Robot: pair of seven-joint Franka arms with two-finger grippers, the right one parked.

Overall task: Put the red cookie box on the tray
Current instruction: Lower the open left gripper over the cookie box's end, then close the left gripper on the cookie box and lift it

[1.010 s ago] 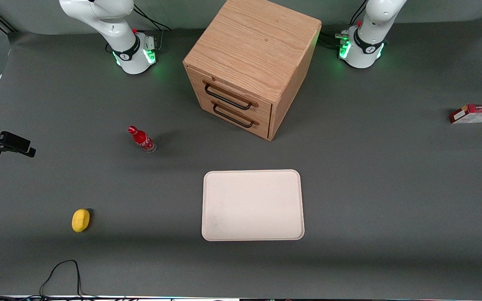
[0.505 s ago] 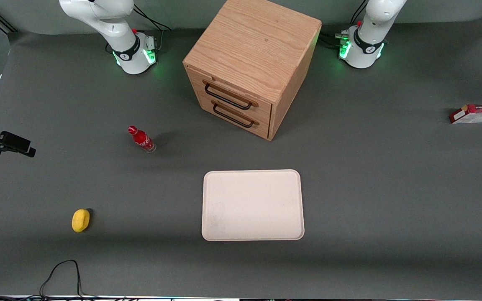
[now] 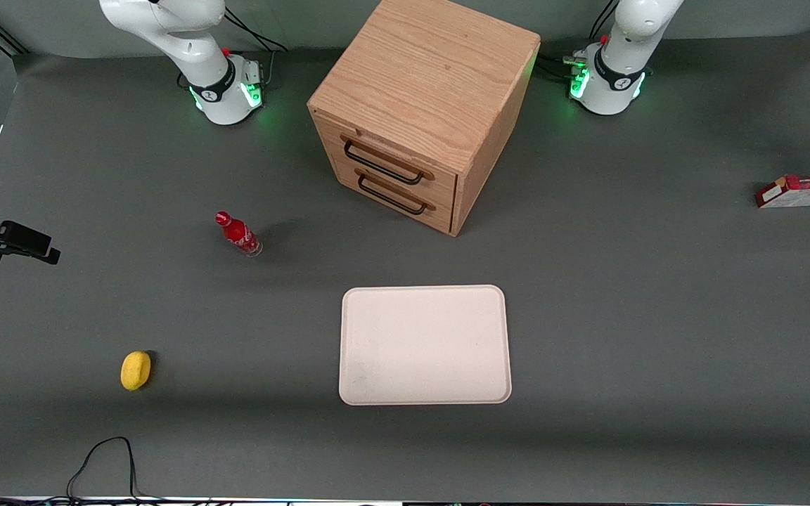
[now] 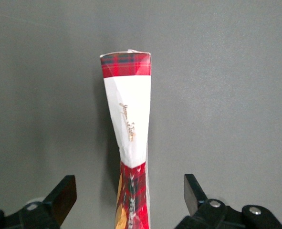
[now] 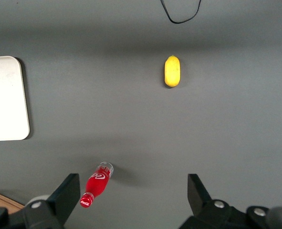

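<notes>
Since the earlier frame, arm cabling had entered above the red cookie box (image 3: 804, 191), and the gripper (image 4: 130, 195) hung open directly over it, fingers straddling it for pickup, well apart from the tray (image 3: 425, 344).

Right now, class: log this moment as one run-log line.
stage: approach | gripper: open, above box, not touching | box: on table, working arm's end | tray: bare

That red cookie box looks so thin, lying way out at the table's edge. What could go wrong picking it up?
The gripper hangs open above the red cookie box. The box is thin and narrow, so the fingers might nudge it aside or close off-centre and tilt it. The tray is far off, so a weak grip could drop it.
</notes>
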